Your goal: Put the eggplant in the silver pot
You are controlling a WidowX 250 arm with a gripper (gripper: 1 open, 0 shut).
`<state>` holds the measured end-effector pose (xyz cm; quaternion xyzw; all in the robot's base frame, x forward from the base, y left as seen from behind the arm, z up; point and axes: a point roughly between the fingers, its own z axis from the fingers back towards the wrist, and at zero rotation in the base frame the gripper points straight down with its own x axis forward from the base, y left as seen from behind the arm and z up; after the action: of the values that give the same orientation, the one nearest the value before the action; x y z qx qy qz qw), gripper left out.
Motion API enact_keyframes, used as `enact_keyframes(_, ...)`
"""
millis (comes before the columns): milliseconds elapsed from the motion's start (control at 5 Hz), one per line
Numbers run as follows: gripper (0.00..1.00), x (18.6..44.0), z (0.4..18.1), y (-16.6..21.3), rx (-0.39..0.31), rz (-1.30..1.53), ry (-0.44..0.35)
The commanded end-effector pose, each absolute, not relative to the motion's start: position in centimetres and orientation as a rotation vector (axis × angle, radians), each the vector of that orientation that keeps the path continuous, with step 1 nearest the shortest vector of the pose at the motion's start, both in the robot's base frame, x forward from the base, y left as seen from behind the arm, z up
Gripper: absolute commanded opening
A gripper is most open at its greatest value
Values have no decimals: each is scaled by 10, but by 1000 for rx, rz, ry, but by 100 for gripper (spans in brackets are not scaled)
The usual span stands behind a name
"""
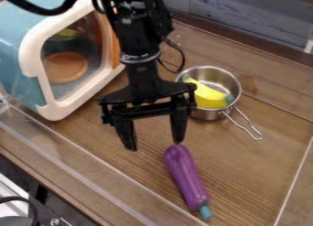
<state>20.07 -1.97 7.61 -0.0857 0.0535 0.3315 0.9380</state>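
Note:
The purple eggplant point(186, 177) lies on the wooden table near the front, its teal stem tip pointing toward the front right. My gripper point(154, 136) hangs open just above and behind its blunt upper end, one black finger point(128, 138) on the left and the other on the right, nothing between them. The silver pot point(215, 94) stands behind and to the right of the gripper, its wire handle sticking out toward the right. A yellow toy point(210, 96) sits inside the pot.
A white-and-teal toy microwave point(55, 56) with an orange interior stands at the left, close to the arm. A clear wall point(73, 179) runs along the table's front and right sides.

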Motion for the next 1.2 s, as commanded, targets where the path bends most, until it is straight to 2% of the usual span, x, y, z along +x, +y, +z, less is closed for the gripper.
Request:
enact_keyframes(0,100,205,72,-24,-190,663,91)
enact_keyframes(400,100,206,68,-7,-203,654,89)
enact_keyframes(600,100,209,65,-8,-212,715,81)
enact_keyframes(800,100,201,52,-18,-216,709,81)
enact_keyframes(1000,100,204,46,-26,-222,709,77)
